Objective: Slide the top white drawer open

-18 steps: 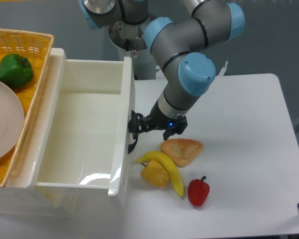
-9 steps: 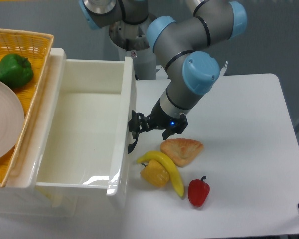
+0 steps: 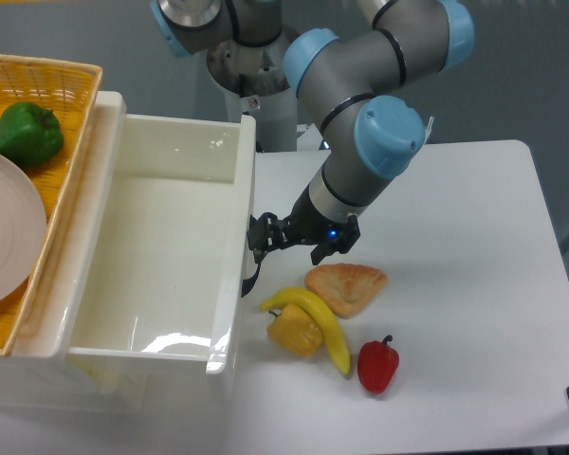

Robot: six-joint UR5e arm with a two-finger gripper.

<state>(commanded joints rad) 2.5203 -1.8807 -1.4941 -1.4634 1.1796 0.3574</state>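
The top white drawer (image 3: 171, 275) stands pulled far out of the cabinet toward the right, and its deep inside holds nothing. Its curved black handle (image 3: 250, 281) runs down the front wall. My gripper (image 3: 260, 237) sits at the upper part of that handle, fingers open, with the grey and blue arm reaching in from the upper right. The gripper body hides most of the handle's upper part.
A yellow woven basket (image 3: 71, 90) on the cabinet's left holds a green pepper (image 3: 24, 133) and a plate (image 3: 5, 237). Just right of the drawer front lie a banana (image 3: 318, 318), a yellow pepper (image 3: 294, 332), a flat bread (image 3: 346, 284) and a red pepper (image 3: 377, 365).
The drawer front and gripper have hardly moved; only the arm above has shifted a little right.
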